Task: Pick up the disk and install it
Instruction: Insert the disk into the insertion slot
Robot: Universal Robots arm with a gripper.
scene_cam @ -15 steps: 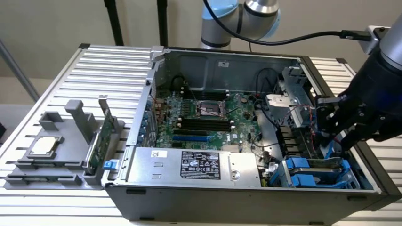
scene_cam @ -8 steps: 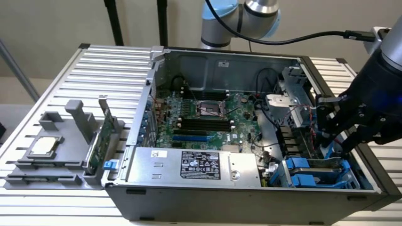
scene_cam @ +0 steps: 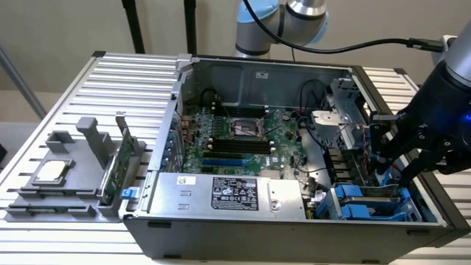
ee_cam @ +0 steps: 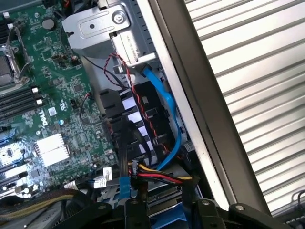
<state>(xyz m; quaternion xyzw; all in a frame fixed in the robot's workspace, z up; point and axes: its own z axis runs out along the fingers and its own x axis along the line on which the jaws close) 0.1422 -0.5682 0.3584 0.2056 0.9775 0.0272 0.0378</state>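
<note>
Wrist view: the disk [ee_cam: 164, 220] sits low in the drive-bay corner of the computer case [scene_cam: 184, 232], between the fingers [ee_cam: 131, 212], which appear clamped on its blue carrier frame. It is likely stiff, weighty and shock-sensitive, so the frame's side edges look the safest hold.

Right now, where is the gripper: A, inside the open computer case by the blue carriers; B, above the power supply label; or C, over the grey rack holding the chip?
A: the gripper hangs inside the computer case, close to the blue carriers at the exterior view's right.
</note>
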